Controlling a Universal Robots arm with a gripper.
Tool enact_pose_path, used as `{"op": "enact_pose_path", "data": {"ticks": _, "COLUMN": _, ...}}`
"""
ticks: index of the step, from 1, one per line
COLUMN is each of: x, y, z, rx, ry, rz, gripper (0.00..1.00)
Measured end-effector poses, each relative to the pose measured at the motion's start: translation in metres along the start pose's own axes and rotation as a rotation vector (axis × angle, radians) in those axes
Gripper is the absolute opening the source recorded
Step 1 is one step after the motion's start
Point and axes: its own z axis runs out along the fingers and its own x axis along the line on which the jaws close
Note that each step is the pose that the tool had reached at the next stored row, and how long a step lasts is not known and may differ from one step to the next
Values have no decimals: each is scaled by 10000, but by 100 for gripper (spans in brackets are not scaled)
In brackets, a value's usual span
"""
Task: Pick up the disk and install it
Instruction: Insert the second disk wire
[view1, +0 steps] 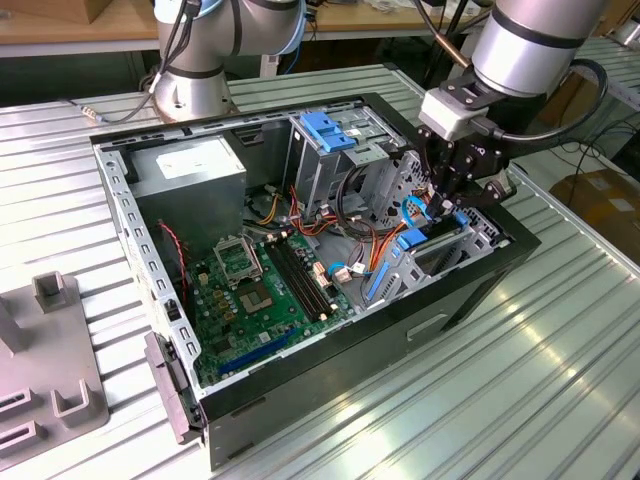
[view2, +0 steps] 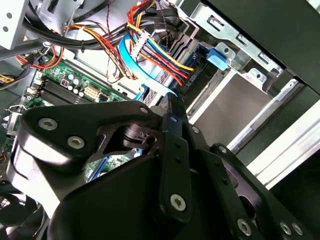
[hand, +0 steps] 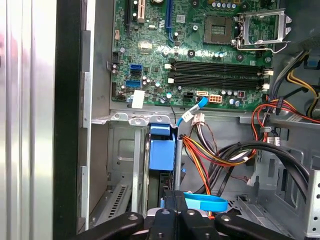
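The disk (hand: 162, 150) stands on edge inside the drive bay (hand: 120, 165) at the corner of the open computer case (view1: 470, 290). Its blue bracket faces up, and the exterior view shows that bracket on the disk (view1: 412, 238) low in the bay. My gripper (hand: 175, 197) hangs straight over the disk's near end with its black fingers drawn together, tips at or against the disk. No gap shows between the fingers. The gripper (view1: 440, 205) reaches down into the case on the exterior view's right. In the second wrist view the gripper (view2: 172, 102) sits beside a flat blue cable (view2: 142, 75).
A bundle of coloured wires (hand: 210, 150) and a blue cable loop (hand: 205, 202) crowd the bay's side. The motherboard (view1: 260, 285), grey power-supply box (view1: 190, 165) and upper cage with a blue clip (view1: 325, 130) are in the case. A grey fixture (view1: 50, 370) lies at the exterior view's left.
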Motion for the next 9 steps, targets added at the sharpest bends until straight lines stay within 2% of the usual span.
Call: {"op": "enact_pose_path", "data": {"ticks": 9, "x": 0, "y": 0, "z": -1, "rx": 0, "ry": 0, "rz": 0, "gripper": 10}}
